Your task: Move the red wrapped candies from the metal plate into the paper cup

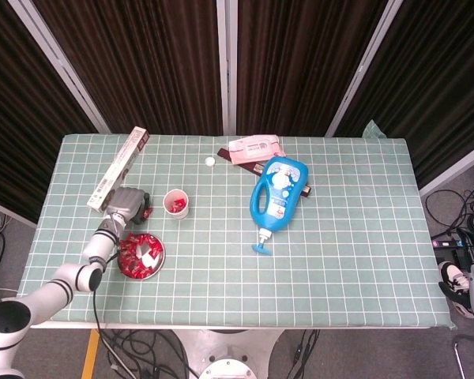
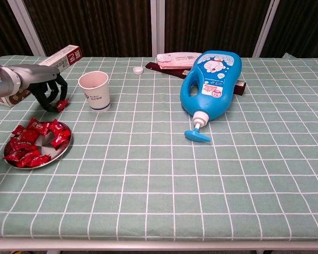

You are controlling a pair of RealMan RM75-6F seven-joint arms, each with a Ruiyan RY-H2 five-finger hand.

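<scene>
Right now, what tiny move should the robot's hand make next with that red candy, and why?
Probably carry it sideways until it hangs over the white paper cup, then let go. The left hand pinches a red wrapped candy in its fingers, beside the cup but lower than its rim, so it likely needs a small lift first. Many candies remain on the round metal plate.
</scene>
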